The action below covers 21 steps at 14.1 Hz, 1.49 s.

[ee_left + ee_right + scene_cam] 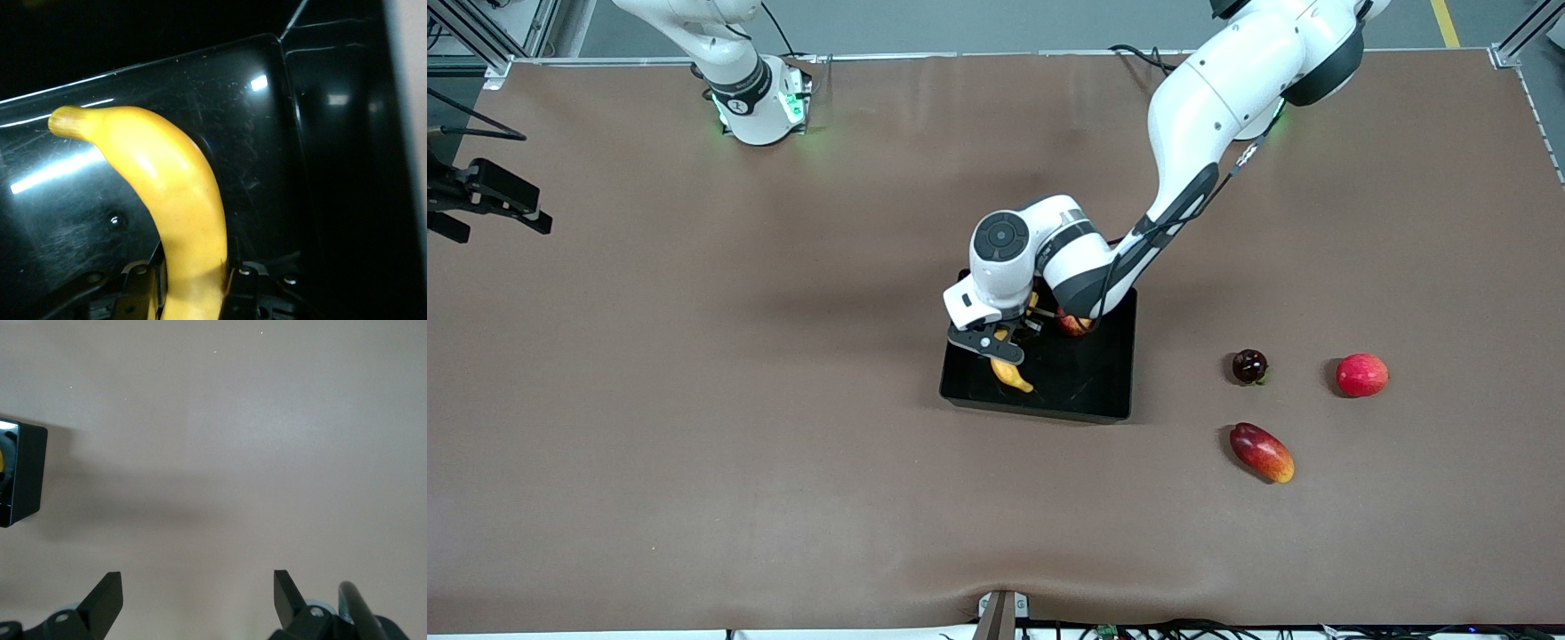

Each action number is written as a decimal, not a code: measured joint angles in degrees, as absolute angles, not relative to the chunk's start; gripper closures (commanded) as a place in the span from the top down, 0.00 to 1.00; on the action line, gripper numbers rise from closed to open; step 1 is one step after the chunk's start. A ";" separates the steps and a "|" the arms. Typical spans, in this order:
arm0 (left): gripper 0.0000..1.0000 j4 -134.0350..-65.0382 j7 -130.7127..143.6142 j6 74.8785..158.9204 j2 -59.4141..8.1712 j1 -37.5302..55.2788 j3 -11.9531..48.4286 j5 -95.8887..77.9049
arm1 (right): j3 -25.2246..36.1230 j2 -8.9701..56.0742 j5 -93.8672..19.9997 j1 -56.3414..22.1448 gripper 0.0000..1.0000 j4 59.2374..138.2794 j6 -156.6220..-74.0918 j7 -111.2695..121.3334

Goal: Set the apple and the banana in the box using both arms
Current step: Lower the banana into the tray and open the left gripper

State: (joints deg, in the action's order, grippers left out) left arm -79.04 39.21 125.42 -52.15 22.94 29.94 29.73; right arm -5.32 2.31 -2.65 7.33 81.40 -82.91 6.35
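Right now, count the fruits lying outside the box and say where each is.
3, all toward the left arm's end of the table: a dark maroon fruit, a pinkish-red round fruit beside it, and an oval red fruit nearest the front camera. None appear hidden.

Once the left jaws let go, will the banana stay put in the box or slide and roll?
It should probably settle, not roll: the banana is long and curved, and the left gripper holds it low over the box. It may skid a little, since the floor looks glossy. The low walls should likely contain it.
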 measured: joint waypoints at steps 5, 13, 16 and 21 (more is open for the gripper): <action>1.00 -78.86 39.22 127.58 -54.30 22.87 29.43 29.66 | -5.32 2.32 -2.65 7.33 1.00 81.44 -82.91 6.35; 1.00 -76.62 39.32 128.16 -52.78 21.07 29.04 29.29 | -5.25 2.33 -2.56 7.34 1.00 81.46 -82.91 6.35; 1.00 -76.07 39.32 122.43 -47.78 18.82 29.55 28.78 | -5.10 2.35 -1.60 7.36 1.00 81.49 -82.91 6.34; 1.00 -75.76 39.28 110.17 -36.47 14.88 29.57 24.35 | -4.76 2.37 -1.30 7.50 1.00 81.59 -82.91 6.32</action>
